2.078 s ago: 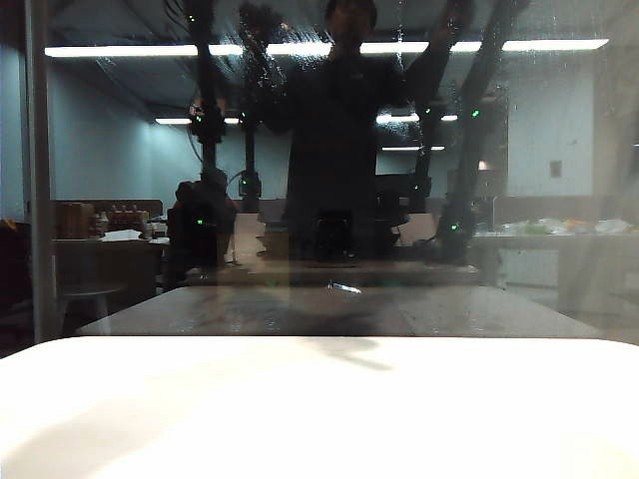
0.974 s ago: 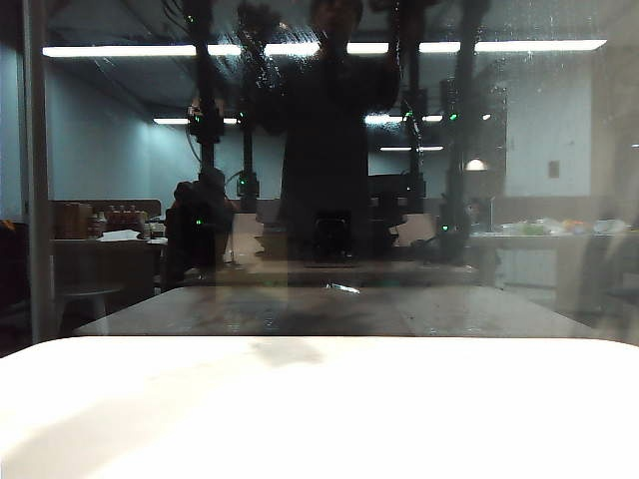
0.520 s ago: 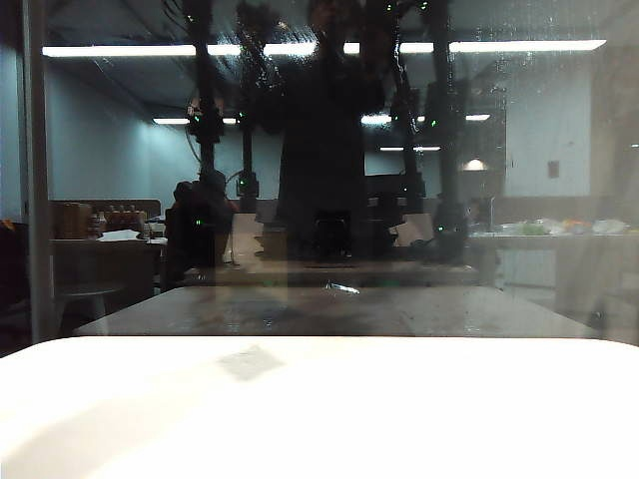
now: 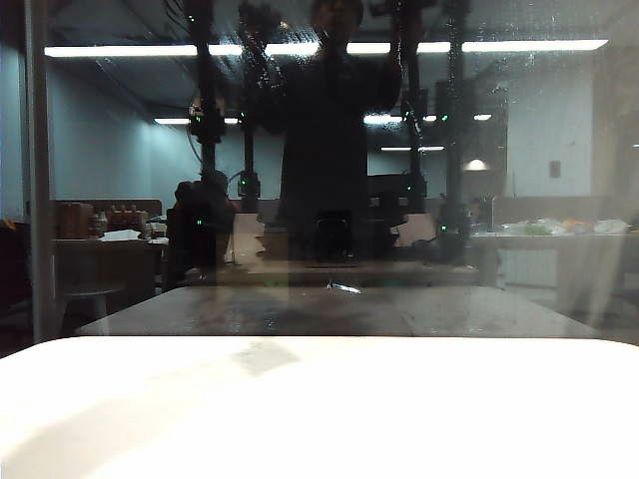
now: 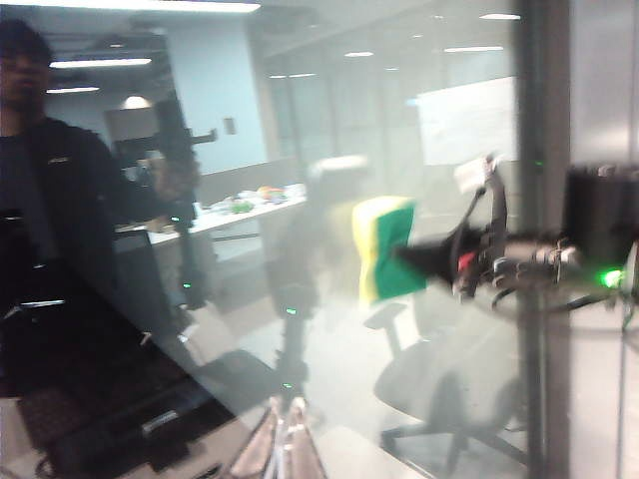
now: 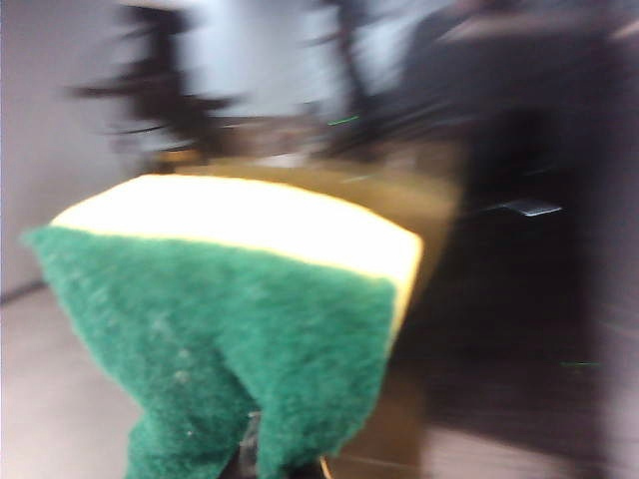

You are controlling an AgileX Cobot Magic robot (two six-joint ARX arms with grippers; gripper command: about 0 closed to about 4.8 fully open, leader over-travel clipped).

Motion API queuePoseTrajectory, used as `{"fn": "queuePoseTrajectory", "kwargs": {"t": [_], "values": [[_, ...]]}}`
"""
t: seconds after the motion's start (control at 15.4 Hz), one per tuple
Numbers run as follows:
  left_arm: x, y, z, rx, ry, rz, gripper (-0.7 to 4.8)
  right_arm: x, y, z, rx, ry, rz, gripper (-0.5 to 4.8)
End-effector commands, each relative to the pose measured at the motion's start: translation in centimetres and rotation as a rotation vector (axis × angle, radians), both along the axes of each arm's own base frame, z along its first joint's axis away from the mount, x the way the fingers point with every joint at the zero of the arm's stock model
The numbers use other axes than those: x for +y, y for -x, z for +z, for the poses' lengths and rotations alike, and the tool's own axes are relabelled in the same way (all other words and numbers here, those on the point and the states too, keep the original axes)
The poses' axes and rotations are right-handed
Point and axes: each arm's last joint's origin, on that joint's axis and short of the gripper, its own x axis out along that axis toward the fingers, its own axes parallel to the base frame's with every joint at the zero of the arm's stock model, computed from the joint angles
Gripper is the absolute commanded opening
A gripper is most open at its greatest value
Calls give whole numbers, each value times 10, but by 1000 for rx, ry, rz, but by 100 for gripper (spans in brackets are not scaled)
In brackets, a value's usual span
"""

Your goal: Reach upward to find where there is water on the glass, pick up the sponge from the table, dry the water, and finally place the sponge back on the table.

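Right gripper [image 5: 439,261] is up at the glass [image 4: 559,150], clenched on the sponge [image 6: 230,309], green scouring side squashed between its fingers. Whitish water [image 4: 262,55] streaks sit high on the pane. Left gripper's own jaws are shut on nothing. White table [image 4: 319,419] sits below.

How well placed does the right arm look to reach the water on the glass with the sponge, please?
Probably well: the right gripper is shut on the sponge, holding it up by the glass. Nothing visible stands between them, though contact and the streaks' exact spot cannot be told.
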Motion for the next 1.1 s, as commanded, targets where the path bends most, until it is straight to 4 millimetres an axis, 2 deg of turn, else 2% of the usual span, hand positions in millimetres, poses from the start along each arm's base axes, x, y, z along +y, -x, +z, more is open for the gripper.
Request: {"fn": "queuePoseTrajectory", "kwargs": {"t": [0.06,0.26,0.32,0.45,0.52,0.65,0.78,0.91,1.1], "values": [[1,3,3,-29,5,1,-5,-40,5,2,45,19,-146,-9],[1,3,4,-36,6,1,-5,-84,16,9,60,18,-268,-9],[1,3,4,-36,6,0,-5,-105,24,14,41,15,-323,-9],[1,3,4,-36,6,1,-5,-129,32,18,27,13,-392,-9],[1,3,4,-36,6,1,-5,-150,39,20,21,16,-436,-9],[1,3,4,-36,6,1,-5,-175,49,22,16,15,-494,-9],[1,3,4,-35,6,1,-6,-185,54,23,11,14,-495,-9],[1,3,3,-35,6,1,-5,-186,54,23,15,14,-495,-9],[1,3,4,-37,6,1,-5,-161,40,19,29,18,-395,-9]]}}
